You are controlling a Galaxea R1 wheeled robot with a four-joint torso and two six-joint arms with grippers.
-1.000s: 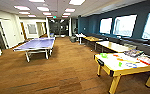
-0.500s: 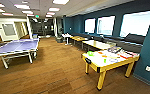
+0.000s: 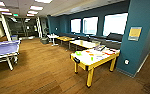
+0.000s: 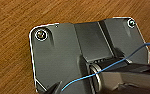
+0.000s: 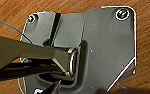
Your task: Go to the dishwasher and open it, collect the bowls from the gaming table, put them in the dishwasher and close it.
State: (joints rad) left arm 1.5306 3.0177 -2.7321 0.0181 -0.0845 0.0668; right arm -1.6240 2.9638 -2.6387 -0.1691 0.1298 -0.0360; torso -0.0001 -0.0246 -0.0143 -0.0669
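Note:
The gaming table (image 3: pixel 84 65), white-topped with a bright yellow edge and yellow legs, stands right of centre in the head view, beside a teal wall pillar (image 3: pixel 138 37). On its top lie small bright bowls: a lime green one (image 3: pixel 78 53) near the left corner, an orange one (image 3: pixel 91 54) and more coloured ones toward the far end. They are too small to tell apart further. The dishwasher is out of view. In both wrist views the robot's dark plate hangs over brown wooden floor (image 4: pixel 11 25).
A blue ping-pong table (image 3: pixel 3 48) stands at the left. Beyond the gaming table, low tables (image 3: pixel 83 43) and a bench run along the windows. A small white round table (image 3: pixel 52 36) stands further back. Open wooden floor (image 3: pixel 43 67) lies between the two big tables.
The whole head view has swung to the right: the ping-pong table has slid toward the picture's left edge, and the gaming table now sits nearer the centre.

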